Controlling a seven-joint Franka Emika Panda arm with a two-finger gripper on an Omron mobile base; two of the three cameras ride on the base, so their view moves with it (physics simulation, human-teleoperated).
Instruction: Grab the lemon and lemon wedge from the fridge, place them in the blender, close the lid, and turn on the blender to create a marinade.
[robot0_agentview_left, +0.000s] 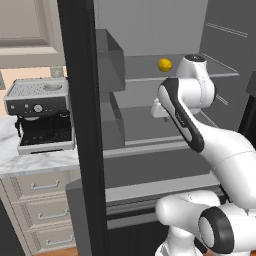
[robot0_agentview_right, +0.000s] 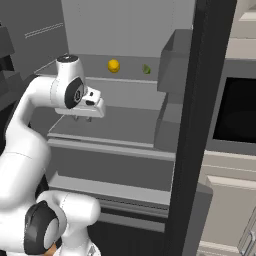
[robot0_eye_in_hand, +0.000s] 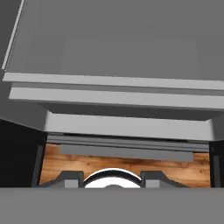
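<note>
One lemon (robot0_agentview_right: 114, 65) sits a shelf above the empty, parted claw (robot0_agentview_right: 82, 118).

Clearance inside fridge (robot0_agentview_left: 150, 30)

Upper shelf (robot0_agentview_right: 125, 80): open space around lemon (robot0_agentview_right: 114, 65) and small green piece (robot0_agentview_right: 146, 69). Door bins (robot0_agentview_right: 172, 65) crowd the right side, black door edge (robot0_agentview_left: 82, 125) bounds the left. Fingers (robot0_agentview_right: 82, 118) hang in front of the bare middle shelf (robot0_agentview_right: 120, 127).

Kitchen: fridge (robot0_agentview_left: 150, 145), espresso machine (robot0_agentview_left: 40, 115)
</note>
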